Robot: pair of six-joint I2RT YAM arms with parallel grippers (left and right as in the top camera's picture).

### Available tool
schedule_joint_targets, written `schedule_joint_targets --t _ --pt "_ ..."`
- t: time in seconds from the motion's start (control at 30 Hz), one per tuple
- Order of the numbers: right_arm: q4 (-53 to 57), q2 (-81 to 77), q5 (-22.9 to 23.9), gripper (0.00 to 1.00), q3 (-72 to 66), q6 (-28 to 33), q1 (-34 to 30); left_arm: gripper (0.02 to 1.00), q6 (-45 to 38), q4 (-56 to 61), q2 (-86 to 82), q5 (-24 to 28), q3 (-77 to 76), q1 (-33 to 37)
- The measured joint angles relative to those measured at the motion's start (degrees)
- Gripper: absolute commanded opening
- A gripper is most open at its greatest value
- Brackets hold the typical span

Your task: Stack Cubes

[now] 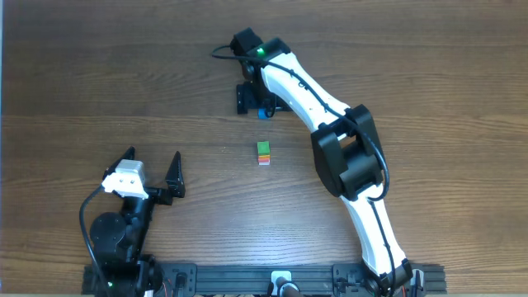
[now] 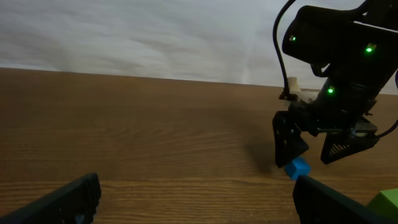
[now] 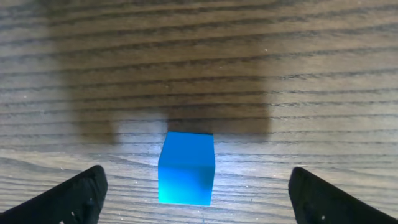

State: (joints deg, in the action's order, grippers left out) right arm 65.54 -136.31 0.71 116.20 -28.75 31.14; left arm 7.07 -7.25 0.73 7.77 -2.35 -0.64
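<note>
A blue cube [image 3: 186, 168] lies on the wooden table, between the fingers of my open right gripper [image 3: 199, 208], which hovers just above it without holding it. From above, the blue cube [image 1: 264, 113] peeks out under the right gripper [image 1: 259, 104] at the far middle of the table. A green cube [image 1: 264, 148] sits on a reddish cube [image 1: 264, 161] at the table's centre. My left gripper [image 1: 154, 176] stands open and empty near the left front. In its own view the blue cube [image 2: 298, 168] sits between the right gripper's fingers [image 2: 289, 142], and the green cube [image 2: 387, 202] shows at the edge.
Bare wooden table [image 1: 99, 74] spreads all around. The right arm [image 1: 346, 157] crosses the table to the right of the stack. A pale wall [image 2: 124, 31] rises behind the table's far edge.
</note>
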Motion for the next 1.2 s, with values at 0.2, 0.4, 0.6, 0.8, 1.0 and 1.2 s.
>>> schedule_joint_targets --t 0.2,0.4,0.6,0.8,1.0,1.2 --pt "0.0 -0.8 -0.8 0.805 0.0 -0.2 -0.5 0.996 0.0 0.0 0.0 0.0 0.0 0.0" --pt "0.0 -1.7 -1.2 0.632 0.0 -0.5 -0.5 0.998 0.0 0.0 0.0 0.0 0.0 0.0" --pt "-0.3 -1.7 -1.3 0.419 0.1 -0.6 -0.5 0.998 0.0 0.0 0.0 0.0 0.0 0.0" --pt "-0.7 -1.7 -1.4 0.272 0.1 -0.9 -0.3 0.996 0.0 0.0 0.0 0.0 0.0 0.0" --pt "-1.2 -1.7 -1.5 0.218 0.1 -0.8 -0.3 0.998 0.0 0.0 0.0 0.0 0.0 0.0" --pt "-1.3 -1.7 -1.5 0.132 0.1 -0.9 -0.3 0.996 0.0 0.0 0.0 0.0 0.0 0.0"
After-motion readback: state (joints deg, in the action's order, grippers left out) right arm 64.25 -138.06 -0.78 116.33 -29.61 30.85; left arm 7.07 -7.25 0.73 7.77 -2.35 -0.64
